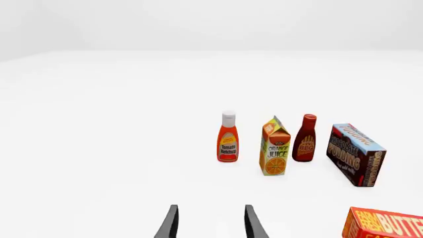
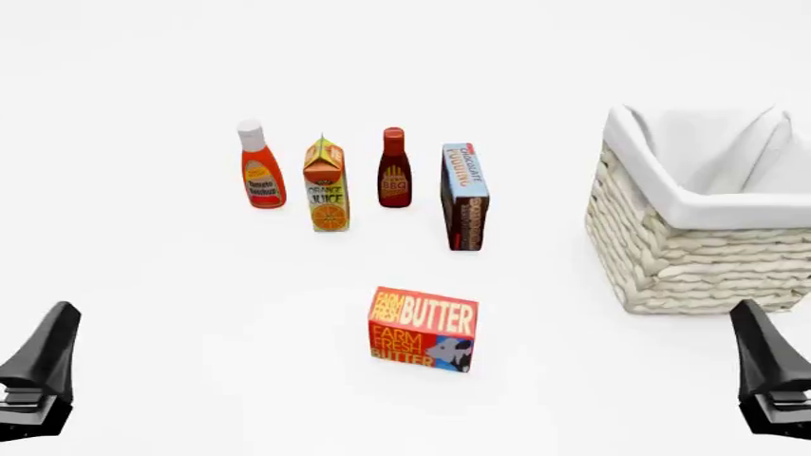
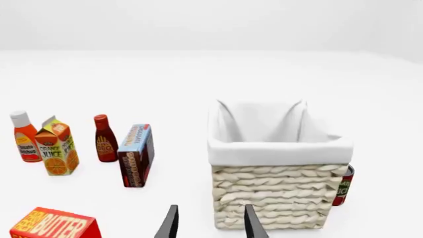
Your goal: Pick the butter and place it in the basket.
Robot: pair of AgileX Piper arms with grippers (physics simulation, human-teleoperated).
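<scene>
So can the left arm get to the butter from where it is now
Probably yes. The butter stands alone near the front, nothing lies between it and the left pincer, and the bottles and cartons sit farther back.

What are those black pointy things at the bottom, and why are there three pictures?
They are a robot's two pincers, drawn by a computer. The front picture looks over the table: left pincer, right pincer. The other two come from small cameras behind each pincer, showing its two fingers apart. Both pincers are open and hold nothing. On the white table stand a ketchup bottle, an orange juice carton, a BBQ sauce bottle, a pudding box, the butter and the basket. A can peeks from behind the basket.
</scene>
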